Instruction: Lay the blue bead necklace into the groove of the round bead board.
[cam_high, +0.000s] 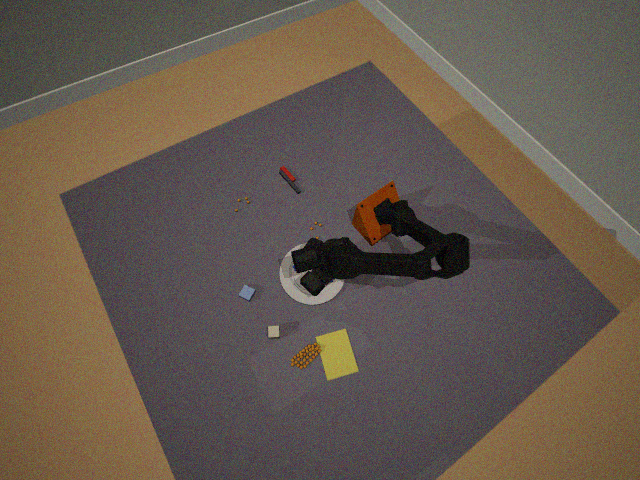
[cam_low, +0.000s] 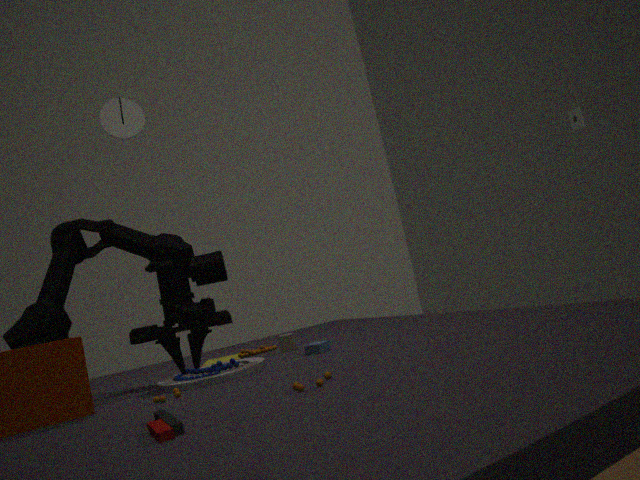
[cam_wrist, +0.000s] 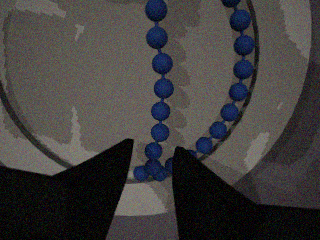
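The blue bead necklace (cam_wrist: 161, 63) (cam_low: 206, 369) lies on the round white bead board (cam_wrist: 75, 75) (cam_high: 299, 295) (cam_low: 249, 362). In the wrist view one strand runs straight across the board's middle. The other strand curves along the dark groove (cam_wrist: 15, 122) on the right side. The two strands meet in a bend at the near rim. My gripper (cam_wrist: 153, 150) (cam_low: 188, 367) (cam_high: 305, 271) is low over the board, its fingers a narrow gap apart on either side of that bend. The beads sit between the tips, and the fingers do not press on them.
The arm's orange base block (cam_high: 369, 217) (cam_low: 41, 382) stands behind the board. A yellow sheet (cam_high: 337, 354) and a pile of orange beads (cam_high: 306, 355) lie in front. A light blue cube (cam_high: 247, 292), a beige cube (cam_high: 273, 331), a red-grey tool (cam_high: 289, 178) (cam_low: 164, 426) and loose orange beads (cam_high: 241, 203) lie around.
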